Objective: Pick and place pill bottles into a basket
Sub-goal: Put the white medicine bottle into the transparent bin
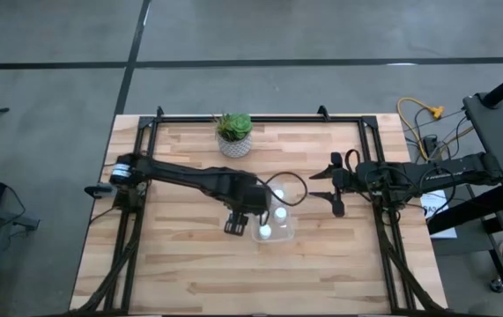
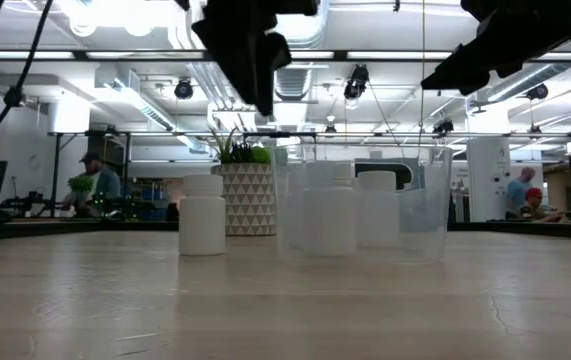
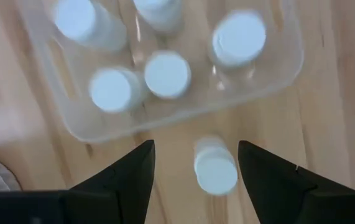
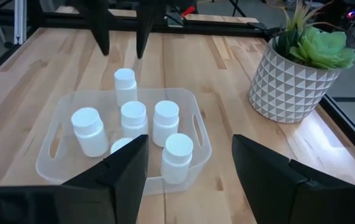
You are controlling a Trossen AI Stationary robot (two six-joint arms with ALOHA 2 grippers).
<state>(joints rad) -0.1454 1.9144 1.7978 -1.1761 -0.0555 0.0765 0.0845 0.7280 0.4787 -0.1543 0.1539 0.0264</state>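
Left pincer (image 3: 194,163) open above lone bottle (image 3: 214,167) beside basket (image 3: 283,71).

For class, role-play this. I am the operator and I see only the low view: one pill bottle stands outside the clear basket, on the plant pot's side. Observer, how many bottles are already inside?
Observer: Five pill bottles stand in the basket; the right wrist view shows them from above.
Operator: Is the left gripper lined up with the loose one?
Observer: Yes. In the left wrist view the loose bottle sits between the open fingers of the left gripper, which is above it and not touching.
Operator: And the right arm?
Observer: The right gripper is open and holds nothing. In the high view it is apart from the basket, toward the table's right.
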